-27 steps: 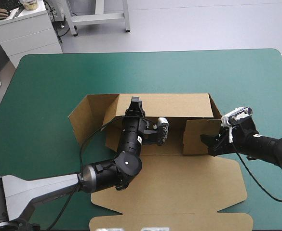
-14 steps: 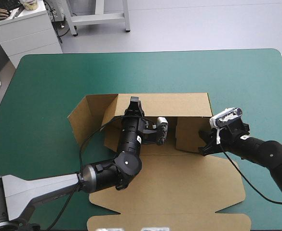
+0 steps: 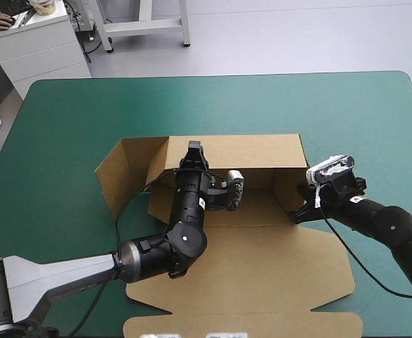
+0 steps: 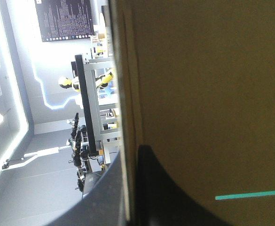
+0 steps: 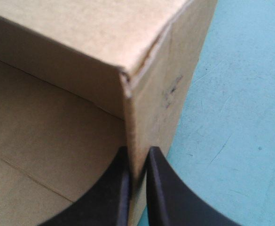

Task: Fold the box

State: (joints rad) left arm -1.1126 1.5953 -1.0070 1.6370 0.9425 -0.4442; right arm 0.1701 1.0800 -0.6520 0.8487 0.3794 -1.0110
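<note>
On the tabletop [image 3: 65,113]: the brown box [image 3: 262,236] sat near the middle of the teal-green cover [image 3: 346,113], partly raised, its open side toward the tabletop's near edge
Far wall [image 3: 248,151]: stood upright along the box's far side, running most of its width
Left side: a flap [image 3: 121,176] leaned outward at a slant, away from the interior, with a second panel tilted just inside it
Right wall [image 3: 289,189]: short and upright, it met the far wall in a creased corner
Near panel [image 3: 255,289]: a broad sheet lay flat toward the tabletop's near edge, its notched corners on the cover
Left hand [image 3: 194,149]: reached across the box's interior to the far wall's top edge; in its wrist view the hand [image 4: 130,157] had its black fingers [image 4: 165,193] on either side of the board's edge, all but together, clamped on the box
Right hand [image 3: 298,208]: came in from the right, at the right wall; in its wrist view the hand [image 5: 137,155] pinched that wall just below the corner, one of its fingers [image 5: 109,193] inside the box, the other outside over the cover
Spacing: the two hands were well apart, the box's floor between them
</note>
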